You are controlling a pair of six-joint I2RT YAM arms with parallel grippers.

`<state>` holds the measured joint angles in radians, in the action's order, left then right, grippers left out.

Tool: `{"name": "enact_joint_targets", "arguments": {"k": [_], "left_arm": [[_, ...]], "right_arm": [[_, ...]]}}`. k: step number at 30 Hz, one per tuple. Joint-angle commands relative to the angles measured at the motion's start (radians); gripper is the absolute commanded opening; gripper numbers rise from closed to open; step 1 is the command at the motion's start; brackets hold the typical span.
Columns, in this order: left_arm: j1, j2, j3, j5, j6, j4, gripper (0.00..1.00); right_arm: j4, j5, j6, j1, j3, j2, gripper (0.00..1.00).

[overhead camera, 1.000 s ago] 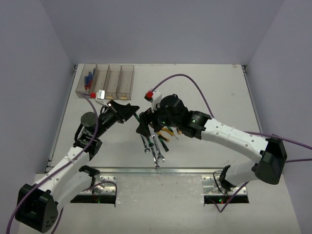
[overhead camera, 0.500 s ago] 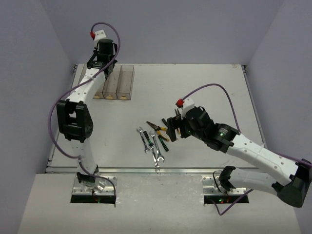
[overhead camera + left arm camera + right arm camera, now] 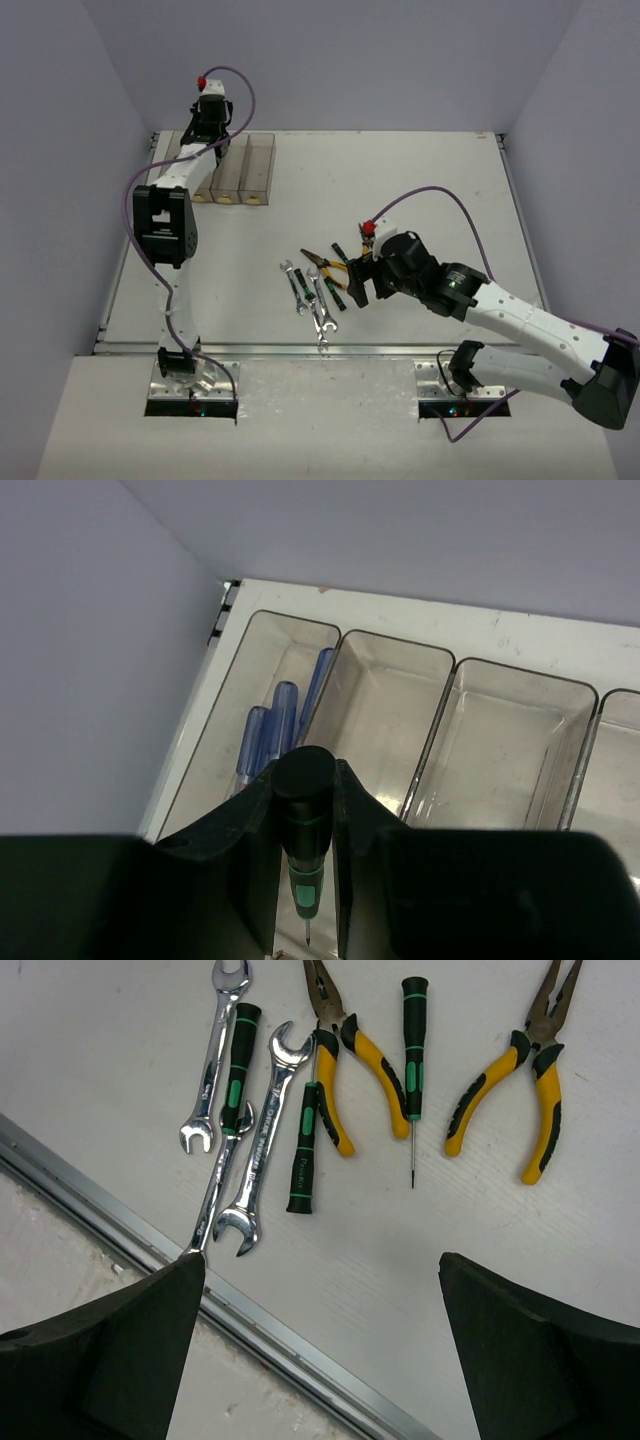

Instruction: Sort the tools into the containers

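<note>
Left wrist view first: the left claw [image 3: 305, 900] is clamped on a black screwdriver with green bands [image 3: 304, 825]. The handle's butt end faces the camera and the thin tip points straight down. Just past it are the containers [image 3: 500, 740], smoky see-through bins joined in a row at the far-left corner of the surface [image 3: 500, 1240]. The leftmost bin has a few blue-handled screwdrivers [image 3: 270, 730] lying lengthwise in it. The held tip hangs near the wall between the first and second bins, and I honestly can't tell which one it's over.

Over on the right wrist view, the right claw [image 3: 320, 1350] is spread wide and holding nothing, its dark fingers [image 3: 100, 1360] down in the bottom corners. Beyond them lies the rest of the pile: three silver wrenches [image 3: 265, 1135], three loose black-and-green screwdrivers [image 3: 303, 1150] and two pairs of yellow-and-black pliers [image 3: 545, 1110], all well apart from that claw.

Compared with a second ago, when both arms were huddled over the pile, the left arm has swung out to the bins. In the last half second it has only nudged a bit right and toward the front. The right arm has pulled back off the tools.
</note>
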<state>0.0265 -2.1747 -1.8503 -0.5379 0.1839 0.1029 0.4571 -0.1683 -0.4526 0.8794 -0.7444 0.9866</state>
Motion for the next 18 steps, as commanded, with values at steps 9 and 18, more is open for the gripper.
{"name": "enact_joint_targets", "arguments": {"k": [9,18], "left_arm": [[-0.025,-0.088,-0.095,-0.036,-0.083,0.020,0.98],[0.048,0.353,-0.086,0.086,-0.462,0.333,1.00]], "right_arm": [[-0.041,0.024,-0.002,0.000,-0.044,0.093,0.99],[-0.066,0.064,0.127,-0.002,-0.233,0.375,0.88]]}}
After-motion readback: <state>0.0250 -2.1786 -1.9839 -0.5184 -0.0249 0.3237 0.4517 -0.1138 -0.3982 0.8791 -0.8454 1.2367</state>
